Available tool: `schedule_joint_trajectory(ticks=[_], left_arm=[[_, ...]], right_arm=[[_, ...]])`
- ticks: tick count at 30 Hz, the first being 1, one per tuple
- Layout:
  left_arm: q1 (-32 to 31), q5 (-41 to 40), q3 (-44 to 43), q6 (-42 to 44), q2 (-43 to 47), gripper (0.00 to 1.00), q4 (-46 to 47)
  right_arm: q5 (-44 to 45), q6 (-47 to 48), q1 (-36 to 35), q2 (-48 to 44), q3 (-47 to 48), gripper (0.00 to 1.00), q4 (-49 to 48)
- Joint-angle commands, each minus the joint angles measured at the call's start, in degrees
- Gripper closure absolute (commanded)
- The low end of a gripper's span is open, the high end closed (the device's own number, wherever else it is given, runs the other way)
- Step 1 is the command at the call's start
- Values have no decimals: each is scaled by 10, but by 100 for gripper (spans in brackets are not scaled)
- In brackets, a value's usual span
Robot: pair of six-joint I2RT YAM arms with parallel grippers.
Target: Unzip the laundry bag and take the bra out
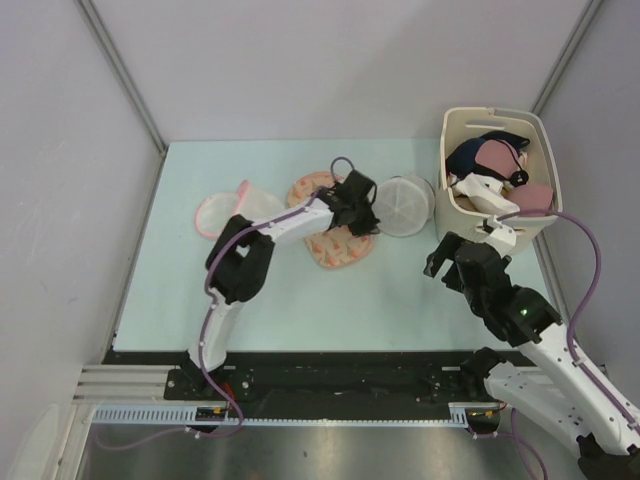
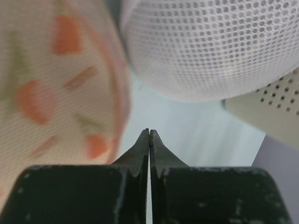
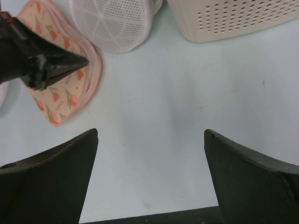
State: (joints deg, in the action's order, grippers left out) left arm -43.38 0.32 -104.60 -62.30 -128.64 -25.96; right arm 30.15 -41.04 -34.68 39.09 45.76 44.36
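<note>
Left wrist view showed the left gripper [image 2: 149, 134] pinched together, empty. Beside it, the peach flower-printed laundry bag lay next to the round white mesh laundry bag [image 2: 210, 46].

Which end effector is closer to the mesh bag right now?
Left. The left end effector, shut, sits just beside the mesh bag; the right end effector, open, hangs farther off, near the basket.

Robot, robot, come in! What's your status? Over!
Left gripper: jaws shut, empty, between floral laundry bag and mesh laundry bag. Right gripper: jaws open over table. Bag's zip not visible. Laundry basket close beside bag.
</note>
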Motion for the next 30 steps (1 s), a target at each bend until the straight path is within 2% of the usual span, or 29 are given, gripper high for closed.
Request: schedule_joint_trajectory(ticks=[1, 2, 5, 10, 12, 13, 14, 16, 19, 21, 25, 27, 30], left_arm=[[74, 90, 111, 143, 175, 100, 121], [80, 101, 156, 154, 216, 100, 135], [82, 96, 177, 223, 266, 100, 126], [49, 34, 135, 318, 244, 99, 79], [27, 5, 79, 348, 209, 85, 45], [20, -2, 62, 379, 198, 71, 36], [15, -21, 22, 392, 184, 28, 7], [10, -17, -44, 409, 135, 1, -20], [9, -19, -106, 435, 70, 0, -56], [9, -9, -176, 466, 38, 0, -73], [10, 26, -262, 611, -39, 0, -85], [18, 48, -254, 654, -50, 0, -68], [41, 121, -168, 657, -33, 0, 31]], right_arm=[[11, -12, -2, -15, 6, 0, -5], [10, -6, -2, -14, 6, 0, -10], [10, 1, -1, -4, 6, 0, -30], [9, 2, 0, 8, 6, 0, -45], [13, 1, 0, 7, 7, 0, -39], [17, 3, -1, 6, 8, 0, -37], [19, 3, -2, 5, 9, 0, -32], [39, -10, -3, 5, 15, 0, -13], [61, -19, -4, -2, 20, 0, 10], [67, -19, -4, -12, 19, 0, 18], [69, -17, -4, -29, 21, 0, 27], [71, -21, -4, -32, 22, 0, 38], [76, -29, -4, -33, 23, 0, 49]])
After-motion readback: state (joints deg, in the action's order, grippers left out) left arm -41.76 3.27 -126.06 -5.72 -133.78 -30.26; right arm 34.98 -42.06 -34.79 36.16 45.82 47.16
